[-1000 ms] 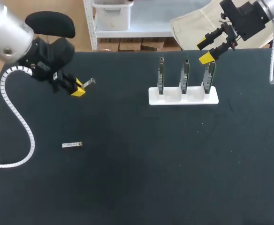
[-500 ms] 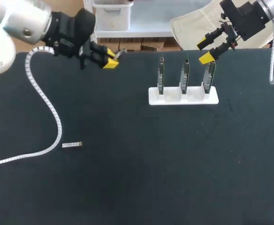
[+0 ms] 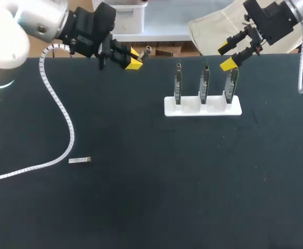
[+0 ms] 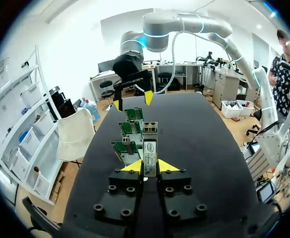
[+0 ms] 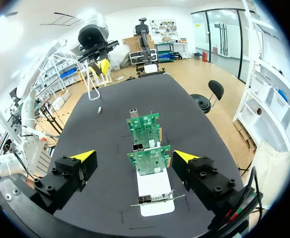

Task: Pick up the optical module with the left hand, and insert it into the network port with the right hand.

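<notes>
Black table (image 3: 141, 207), head view: our left gripper (image 3: 135, 57) clamps the module (image 3: 147, 50) in the air, left of the white rack (image 3: 203, 107); our right gripper (image 3: 227, 56) hangs open above that rack. A small grey piece (image 3: 80, 160), maybe another module, lies on the table. Left wrist: module upright in the grip. Right wrist: open over green boards (image 5: 144, 126).

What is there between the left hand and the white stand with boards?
Nothing: in the head view only bare table separates the left hand, holding a module, from the stand.
</notes>
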